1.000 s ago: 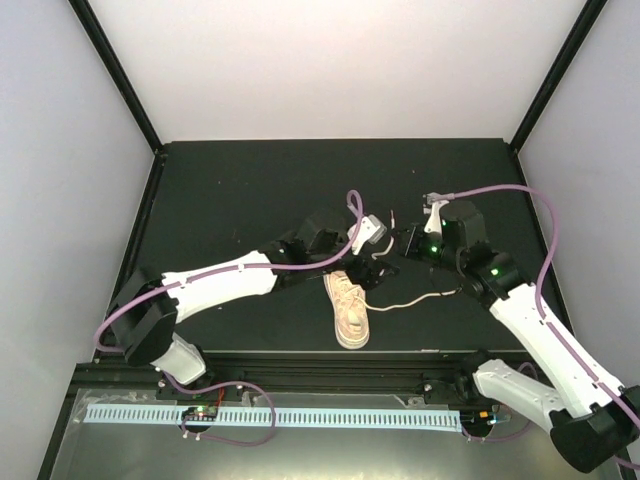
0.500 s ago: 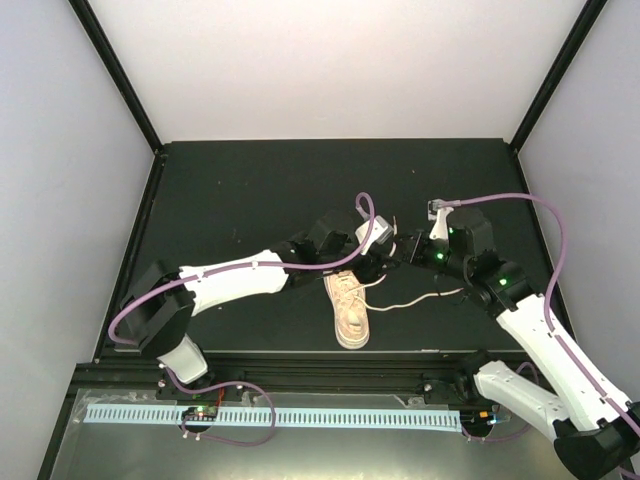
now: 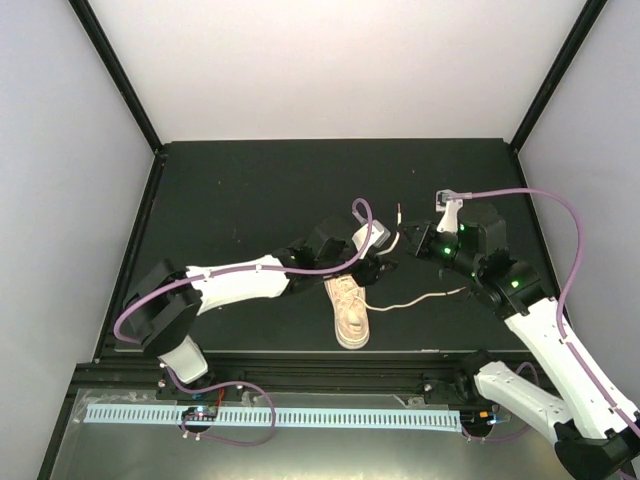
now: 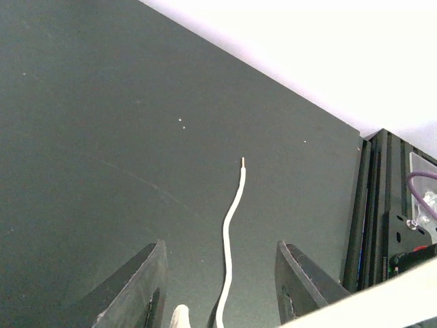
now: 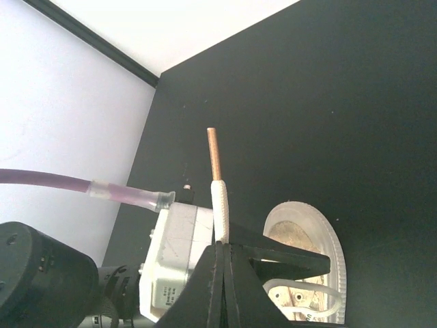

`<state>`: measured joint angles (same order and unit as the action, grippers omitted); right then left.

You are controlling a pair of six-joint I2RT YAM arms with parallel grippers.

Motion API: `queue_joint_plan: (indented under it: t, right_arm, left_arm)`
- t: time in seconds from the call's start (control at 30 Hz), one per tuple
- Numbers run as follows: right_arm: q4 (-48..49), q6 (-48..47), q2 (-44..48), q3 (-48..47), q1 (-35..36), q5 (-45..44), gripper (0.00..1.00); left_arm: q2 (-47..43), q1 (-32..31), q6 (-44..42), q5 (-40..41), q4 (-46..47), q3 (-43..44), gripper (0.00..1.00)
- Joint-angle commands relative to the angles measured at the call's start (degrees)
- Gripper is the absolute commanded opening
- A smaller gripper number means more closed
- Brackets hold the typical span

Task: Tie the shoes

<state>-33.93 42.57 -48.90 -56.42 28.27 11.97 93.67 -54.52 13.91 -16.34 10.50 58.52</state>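
The beige-pink sneaker (image 3: 350, 308) lies on the black mat, toe toward the near edge; its heel also shows in the right wrist view (image 5: 308, 232). My right gripper (image 3: 405, 240) is just behind and right of the shoe, shut (image 5: 222, 246) on one off-white lace whose copper-tipped end (image 5: 212, 154) sticks up past the fingers (image 3: 399, 212). My left gripper (image 3: 383, 260) is open over the shoe's heel end. The second lace (image 3: 420, 297) trails right across the mat and runs between the left fingers (image 4: 231, 232) untouched. The left gripper (image 4: 220, 244) holds nothing.
The mat is bounded by a black frame rail (image 4: 372, 225) at the near edge and white walls (image 3: 330, 60) behind and to the sides. The left wrist's white camera housing (image 5: 174, 253) sits right beside the right fingers.
The right arm has drawn back to the right with the lace end in its grip. The left gripper has shifted slightly right and toward the shoe, staying open.
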Motion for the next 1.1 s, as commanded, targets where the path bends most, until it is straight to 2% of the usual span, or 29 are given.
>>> queue_joint_plan:
  t: [0.0,0.13,0.27,0.37,0.6,0.83,1.07]
  right_arm:
    - [-1.04,0.51,0.65,-2.86,0.20,-1.64,0.02]
    - [-1.48,0.41,0.82,-3.94,0.16,-2.29,0.02]
    - [-1.37,0.52,0.74,-4.26,0.20,-2.13,0.02]
    - [-1.26,0.59,0.67,-4.22,0.20,-2.12,0.02]
    - [-1.62,0.13,0.61,-3.85,0.20,-3.06,0.02]
    - [-0.90,-3.39,-3.87,-3.77,0.20,-3.22,0.02]
    - [6.38,-4.90,-15.91,-0.55,0.81,-1.11,0.02]
  left_arm:
    - [1.11,-0.38,1.34,0.21,4.26,-1.34,0.46]
    - [1.05,-0.37,2.84,1.29,6.86,-4.57,0.43]
    - [0.39,-0.39,4.76,0.77,12.15,-8.38,0.36]
    - [1.46,-0.39,5.84,-0.52,12.69,-8.48,0.32]
    - [0.54,-0.29,7.07,0.74,14.55,-10.49,0.02]
    - [-8.45,0.44,7.66,5.99,11.18,-15.86,0.02]
    - [-18.61,1.66,10.85,8.66,6.29,-25.50,0.02]
